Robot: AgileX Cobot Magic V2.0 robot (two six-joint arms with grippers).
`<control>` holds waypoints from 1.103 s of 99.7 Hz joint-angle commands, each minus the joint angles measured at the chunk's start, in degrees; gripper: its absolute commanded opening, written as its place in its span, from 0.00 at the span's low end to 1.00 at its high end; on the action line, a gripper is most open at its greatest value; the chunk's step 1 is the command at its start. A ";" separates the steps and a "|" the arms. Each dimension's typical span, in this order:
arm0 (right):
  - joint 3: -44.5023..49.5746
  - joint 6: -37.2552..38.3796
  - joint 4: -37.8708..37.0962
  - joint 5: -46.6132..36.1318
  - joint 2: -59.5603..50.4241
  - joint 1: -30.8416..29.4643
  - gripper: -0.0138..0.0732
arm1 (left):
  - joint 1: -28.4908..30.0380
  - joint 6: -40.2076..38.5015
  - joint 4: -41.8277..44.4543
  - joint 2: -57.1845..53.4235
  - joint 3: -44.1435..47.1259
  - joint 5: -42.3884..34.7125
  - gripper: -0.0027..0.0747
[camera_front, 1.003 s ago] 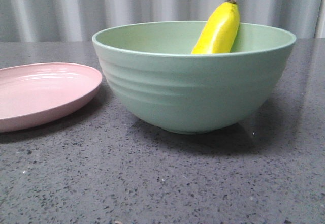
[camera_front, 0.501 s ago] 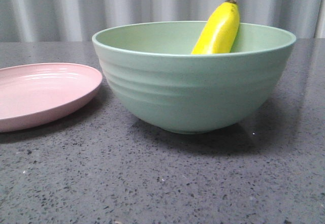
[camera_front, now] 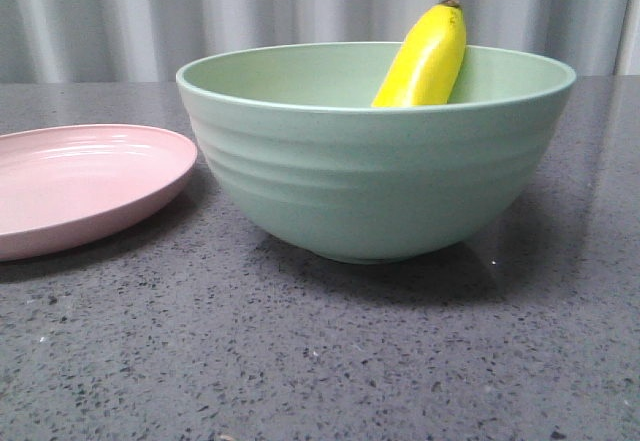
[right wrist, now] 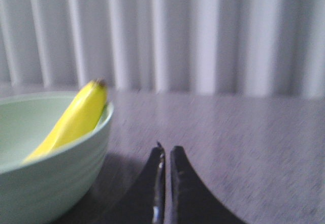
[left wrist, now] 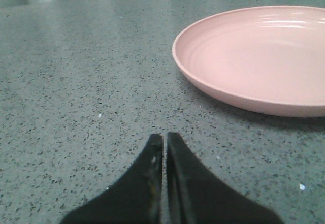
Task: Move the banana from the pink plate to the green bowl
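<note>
Inside the green bowl (camera_front: 375, 151), leaning against the far wall on its right side, the banana (camera_front: 424, 58) stands tilted with its dark tip poking above the rim. Compared with half a second ago the bowl and banana sit slightly further left in the front view, and the pink plate (camera_front: 85, 186) has shifted the same way — a small nudge of the view or of the table things together, I cannot tell which. Either way the banana is off the plate and in the bowl, so I judge the transfer done and only the retreat of the arms left.

The banana is smooth, bright yellow, gently curved, with a plastic sheen. The bowl is deep, round, matte mint-green, with faint horizontal ridges round its outside. The plate, bare now, is shallow, pale pink and matte with a low raised rim; it lies toward the left edge of the table, just beside the bowl but apart from it. The table (camera_front: 320, 361) is dark grey speckled stone, slightly glossy.

The left gripper (left wrist: 164, 138) hovers near the plate with its black fingers pressed almost together, holding nothing. The right gripper (right wrist: 166, 150) — beside the bowl, toward the right edge — likewise has its fingers nearly closed and empty
</note>
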 commanded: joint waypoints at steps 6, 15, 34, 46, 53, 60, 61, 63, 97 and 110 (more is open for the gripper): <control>0.98 -0.50 -0.16 -6.37 0.42 -5.37 0.08 | 0.14 -0.54 -0.13 -1.70 0.58 -3.40 0.01; 0.98 -0.50 -1.35 -3.50 0.42 -9.65 0.08 | 0.14 -0.54 -0.13 -1.70 0.58 -3.40 0.01; 0.98 -0.50 -1.35 8.65 -2.80 -16.43 0.08 | 0.14 -0.54 -0.13 -1.70 0.58 -3.40 0.01; 0.98 -0.50 -2.06 18.07 -10.03 -17.01 0.08 | 0.14 -0.54 -0.13 -1.70 0.58 -3.40 0.01; 1.07 -0.50 -2.17 21.53 -11.16 -17.13 0.08 | 0.14 -0.54 -0.13 -1.70 0.58 -3.40 0.01; 1.07 -0.50 -2.17 23.79 -10.78 -17.13 0.08 | 0.14 -0.54 -0.13 -1.70 0.58 -3.40 0.01; 1.07 -0.50 -2.17 24.07 -10.89 -17.13 0.08 | 0.14 -0.54 -0.13 -1.70 0.58 -3.40 0.01; 1.07 -0.50 -2.17 24.85 -11.18 -17.13 0.08 | 0.14 -0.54 -0.13 -1.70 0.58 -3.40 0.01; 1.07 -0.50 -2.17 31.61 -11.43 -17.13 0.08 | 0.14 -0.54 -0.13 -1.70 0.58 -3.40 0.01; 1.07 -0.50 -2.17 31.61 -11.43 -17.13 0.08 | 0.14 -0.54 -0.13 -1.70 0.58 -3.40 0.01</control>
